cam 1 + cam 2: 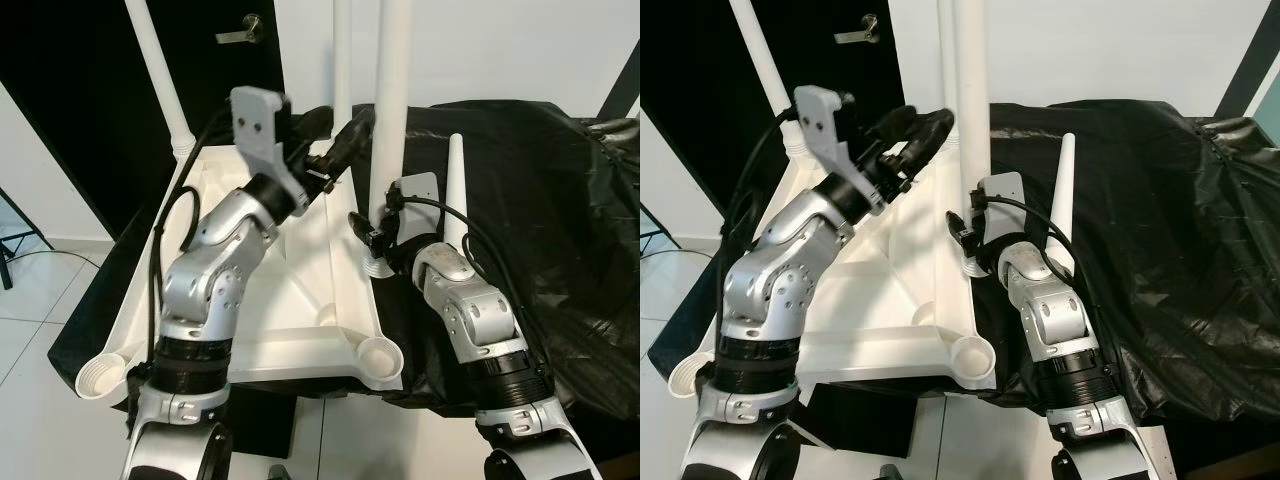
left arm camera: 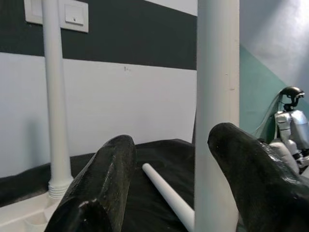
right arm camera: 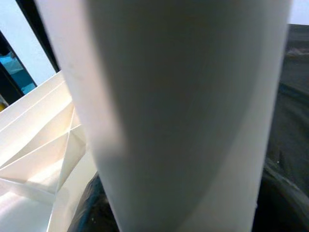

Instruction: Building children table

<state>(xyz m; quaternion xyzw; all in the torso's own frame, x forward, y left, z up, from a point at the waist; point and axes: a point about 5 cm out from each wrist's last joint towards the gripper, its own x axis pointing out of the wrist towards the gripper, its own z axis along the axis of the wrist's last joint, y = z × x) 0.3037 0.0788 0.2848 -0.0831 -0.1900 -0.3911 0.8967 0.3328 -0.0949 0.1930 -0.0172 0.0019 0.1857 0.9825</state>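
Two white legs [image 1: 393, 100] stand in the upturned tabletop [image 1: 300, 290] (one loose leg [image 1: 457, 190] lies beside); right gripper [image 1: 375, 240] clasps a third leg's base, left gripper [image 1: 335, 150] gapes empty.

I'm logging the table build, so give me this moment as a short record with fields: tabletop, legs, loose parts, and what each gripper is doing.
tabletop: white tabletop lies upside down, ribbed underside up
legs fitted: two white legs upright, at the far left and far right
empty sockets: near left, near right
loose part: spare leg on the black sheet
left gripper: fingers open, beside the far right leg
right gripper: at a third, unfitted leg's base
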